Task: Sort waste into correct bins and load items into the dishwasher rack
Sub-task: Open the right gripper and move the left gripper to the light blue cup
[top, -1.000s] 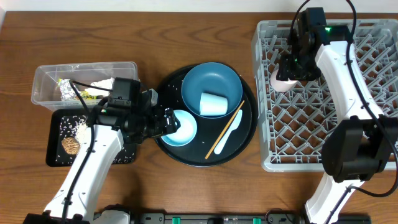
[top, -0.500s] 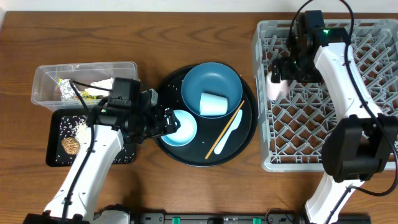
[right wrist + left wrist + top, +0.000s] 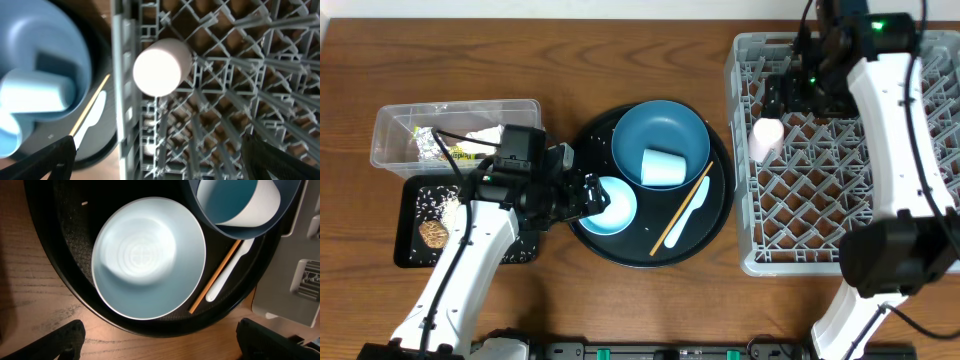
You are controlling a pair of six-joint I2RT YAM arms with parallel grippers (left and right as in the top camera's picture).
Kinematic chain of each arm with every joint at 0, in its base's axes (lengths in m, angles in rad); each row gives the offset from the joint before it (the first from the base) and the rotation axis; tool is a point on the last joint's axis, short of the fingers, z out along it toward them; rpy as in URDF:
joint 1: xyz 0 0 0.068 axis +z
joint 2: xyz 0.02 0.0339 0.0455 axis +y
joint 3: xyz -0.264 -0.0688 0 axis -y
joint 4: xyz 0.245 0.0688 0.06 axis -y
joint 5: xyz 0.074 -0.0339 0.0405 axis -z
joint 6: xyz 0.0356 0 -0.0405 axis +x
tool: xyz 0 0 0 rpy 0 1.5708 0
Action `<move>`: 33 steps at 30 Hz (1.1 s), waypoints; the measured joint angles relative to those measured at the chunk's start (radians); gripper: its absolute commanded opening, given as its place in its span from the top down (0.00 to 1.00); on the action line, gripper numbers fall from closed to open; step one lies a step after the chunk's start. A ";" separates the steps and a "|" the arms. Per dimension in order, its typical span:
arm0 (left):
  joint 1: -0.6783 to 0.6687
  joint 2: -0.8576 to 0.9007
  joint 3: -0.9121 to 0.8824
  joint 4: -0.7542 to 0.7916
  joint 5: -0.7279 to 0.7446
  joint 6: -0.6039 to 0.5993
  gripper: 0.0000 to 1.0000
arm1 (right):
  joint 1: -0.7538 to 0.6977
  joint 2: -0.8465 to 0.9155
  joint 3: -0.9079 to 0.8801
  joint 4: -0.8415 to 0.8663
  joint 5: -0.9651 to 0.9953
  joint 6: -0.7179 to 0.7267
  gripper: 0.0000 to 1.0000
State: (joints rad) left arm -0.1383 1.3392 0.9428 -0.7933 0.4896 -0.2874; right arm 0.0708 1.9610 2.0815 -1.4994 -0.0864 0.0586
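Pink cup [image 3: 766,138]: it is lying free in the dishwasher rack [image 3: 790,262], among the pegs just inside the left wall, toward the far end. A plain round end is facing up at the right wrist camera. Nothing is gripping it.

Right gripper [image 3: 157,155]: it is hanging above the rack, just beyond the cup and clear of it. The jaws are standing wide apart, one finger showing at each bottom corner of the wrist view, with nothing between them.

Pale bowl [image 3: 150,262]: it is sitting upright on the round black tray [image 3: 620,247], on the left part.

Left gripper [image 3: 159,337]: it is hovering over the bowl's near-left edge. The jaws are spread wide and are holding nothing.

Dark blue dish [image 3: 660,135]: it is resting on the far part of the same tray. The light blue cup [image 3: 663,167] is lying on its side inside it.

Wooden chopstick [image 3: 682,208] and white plastic knife [image 3: 694,212]: they are lying side by side on the tray's right part, running diagonally, with the chopstick on the left.

Clear tub [image 3: 392,120]: it is standing at the left of the surface [image 3: 620,60] and is holding the snack wrapper [image 3: 428,142] and the white tissue [image 3: 480,133].

Flat black tray [image 3: 408,255]: it is lying just in front of the tub, partly under the left arm. It is carrying scattered rice grains [image 3: 445,205] and the brown lump [image 3: 433,233].
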 measured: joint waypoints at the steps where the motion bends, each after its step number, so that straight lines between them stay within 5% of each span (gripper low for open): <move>1: 0.000 0.000 0.000 0.000 0.000 0.000 0.02 | 0.000 -0.015 0.006 -0.019 -0.013 -0.001 0.01; 13: 0.000 0.000 0.000 0.043 0.000 0.000 0.02 | -0.001 -0.066 0.017 -0.116 -0.063 -0.008 0.07; 31: -0.146 0.035 0.000 0.544 0.182 0.039 0.01 | -0.002 -0.066 0.017 -0.132 -0.064 -0.008 0.05; 33: -0.175 0.071 0.000 0.562 0.180 0.056 0.17 | -0.002 -0.066 0.017 -0.138 -0.064 -0.008 0.05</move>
State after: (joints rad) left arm -0.3134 1.4105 0.9432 -0.2314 0.6701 -0.2314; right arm 0.0685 1.8954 2.0987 -1.6379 -0.1505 0.0505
